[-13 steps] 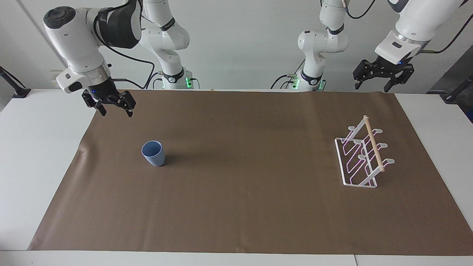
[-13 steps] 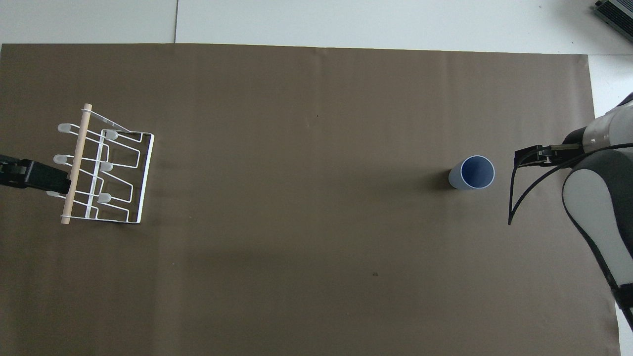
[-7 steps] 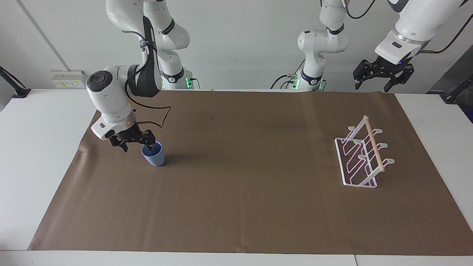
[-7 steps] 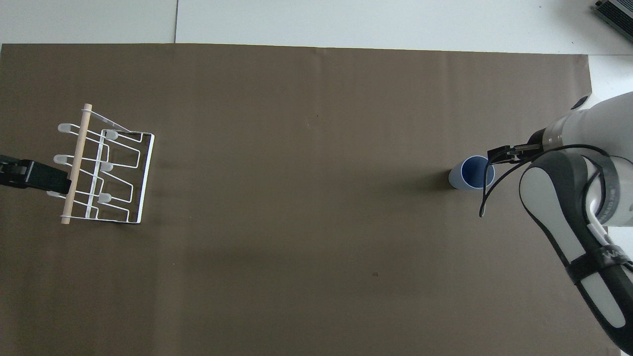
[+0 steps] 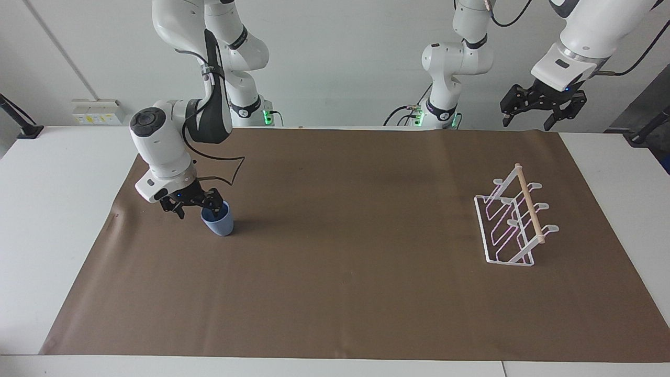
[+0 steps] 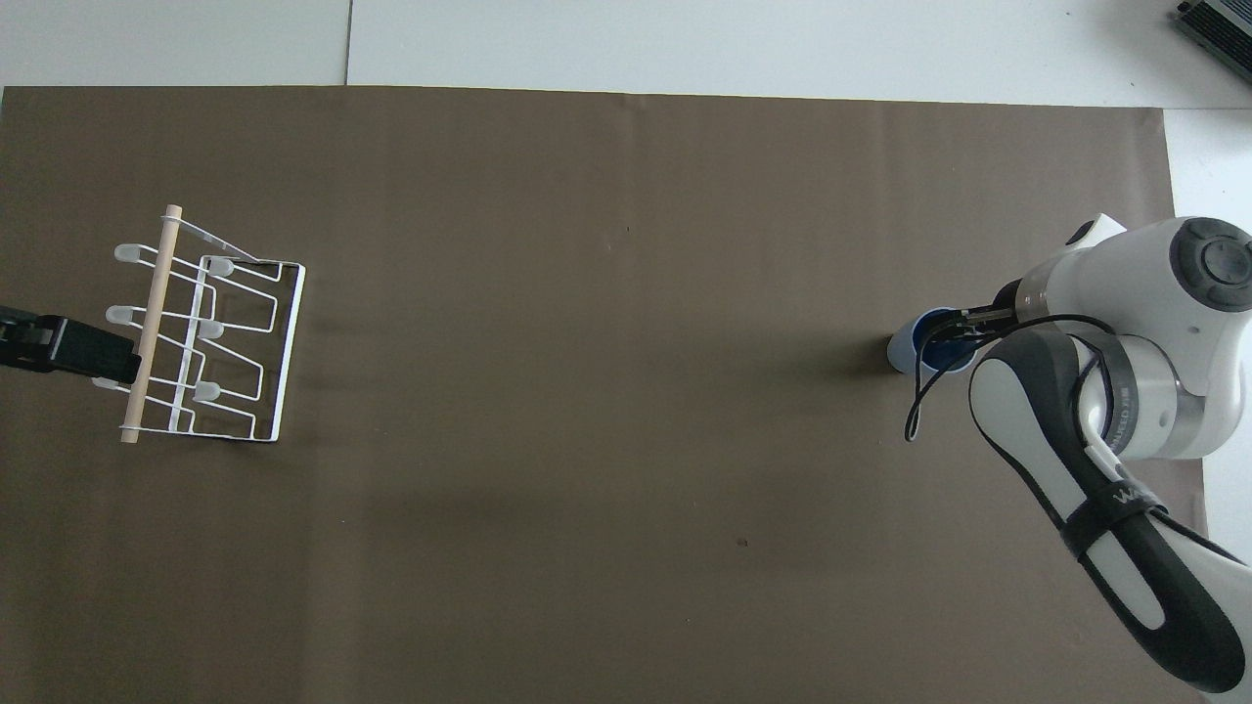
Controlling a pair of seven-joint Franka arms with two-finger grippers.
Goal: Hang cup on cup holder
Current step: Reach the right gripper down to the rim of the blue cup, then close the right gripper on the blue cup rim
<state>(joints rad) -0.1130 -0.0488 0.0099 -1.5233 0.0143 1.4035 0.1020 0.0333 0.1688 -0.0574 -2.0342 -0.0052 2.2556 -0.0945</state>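
Cup [image 5: 220, 222] straddled at the rim by the open right gripper [image 5: 194, 205], one finger dipped inside its mouth and the other outside on the wall, nothing squeezed yet; stands upright on the brown mat [image 5: 335, 293] toward the right arm's end, long axis vertical, mouth up, taper narrowing to the base. Grasp step by the look of it: next calls for closing on the wall, lifting, carrying across to the holder [image 5: 515, 220] at the left arm's end and tipping mouth-down over a prong. Left gripper [image 5: 542, 107] open, waiting high above the mat's edge near that holder.
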